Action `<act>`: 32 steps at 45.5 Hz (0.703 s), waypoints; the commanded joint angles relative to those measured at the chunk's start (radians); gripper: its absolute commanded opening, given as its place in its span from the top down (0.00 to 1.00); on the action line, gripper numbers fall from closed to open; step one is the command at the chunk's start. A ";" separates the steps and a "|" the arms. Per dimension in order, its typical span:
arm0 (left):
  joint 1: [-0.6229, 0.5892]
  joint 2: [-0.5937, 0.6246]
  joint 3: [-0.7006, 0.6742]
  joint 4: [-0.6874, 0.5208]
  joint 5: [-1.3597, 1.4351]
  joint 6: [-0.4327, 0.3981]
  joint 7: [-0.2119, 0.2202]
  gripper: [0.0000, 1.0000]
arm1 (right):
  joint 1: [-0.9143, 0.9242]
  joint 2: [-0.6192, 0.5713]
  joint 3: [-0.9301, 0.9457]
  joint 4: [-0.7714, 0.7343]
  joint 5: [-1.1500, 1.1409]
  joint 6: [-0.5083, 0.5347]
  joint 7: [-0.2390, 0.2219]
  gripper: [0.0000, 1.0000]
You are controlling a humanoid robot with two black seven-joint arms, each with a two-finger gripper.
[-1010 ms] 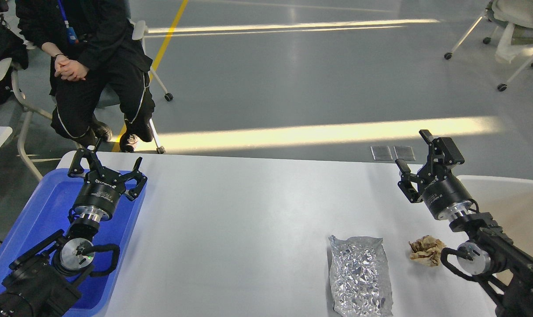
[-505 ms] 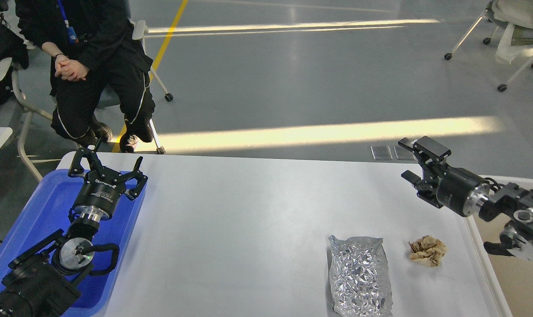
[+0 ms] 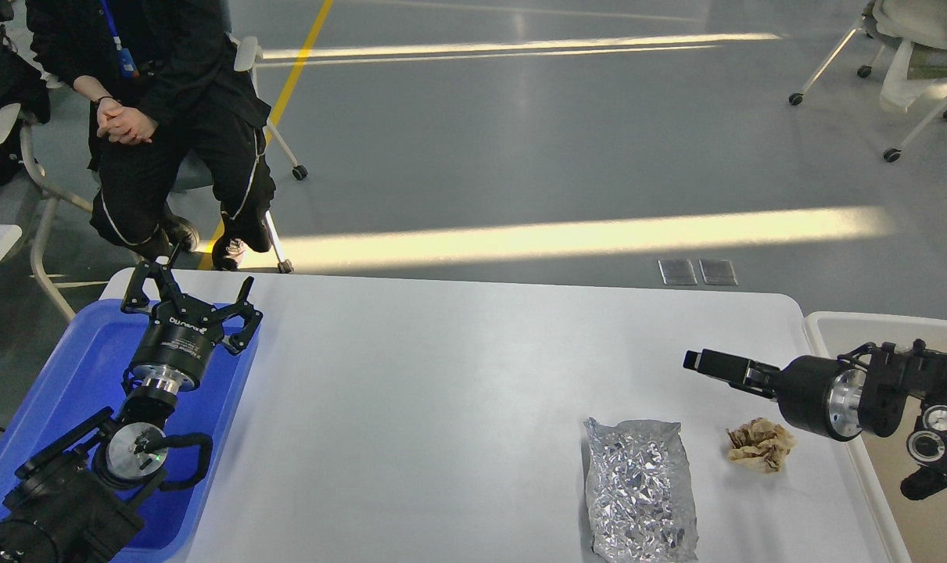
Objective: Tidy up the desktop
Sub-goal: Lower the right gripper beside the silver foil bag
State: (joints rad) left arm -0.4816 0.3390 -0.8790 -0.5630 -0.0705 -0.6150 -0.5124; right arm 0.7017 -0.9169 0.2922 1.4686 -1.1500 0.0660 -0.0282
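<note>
The white desktop (image 3: 442, 391) fills the middle of the head view. A crumpled silver foil bag (image 3: 640, 489) lies flat near its front right. A crumpled brown paper ball (image 3: 758, 444) lies just right of the bag. My right gripper (image 3: 698, 362) points left, slanting down over the table, a little above and behind the paper ball. It shows edge-on, so its fingers cannot be told apart. My left gripper (image 3: 191, 295) is open and empty above the blue tray (image 3: 90, 367).
A beige bin (image 3: 841, 322) stands off the table's right edge, under my right arm. The blue tray lies at the table's left end. A seated person (image 3: 168, 117) is beyond the far left corner. Wheeled chairs stand at the far right.
My right arm has swung down and turned, so its gripper went from pointing up at the far right corner to pointing left, lower, near the paper ball. The left arm has not moved.
</note>
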 commanded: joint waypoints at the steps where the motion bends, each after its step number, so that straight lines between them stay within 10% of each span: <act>1: 0.000 0.000 0.000 0.000 0.001 -0.002 0.000 0.00 | 0.041 -0.003 -0.185 0.035 -0.166 -0.008 -0.012 0.02; 32: 0.000 0.000 -0.002 0.000 0.000 -0.002 0.000 0.00 | -0.073 0.135 -0.280 -0.048 -0.159 -0.249 -0.013 0.01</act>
State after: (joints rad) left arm -0.4825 0.3390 -0.8796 -0.5630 -0.0702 -0.6166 -0.5124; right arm 0.6592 -0.8202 0.0217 1.4551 -1.3114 -0.1195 -0.0414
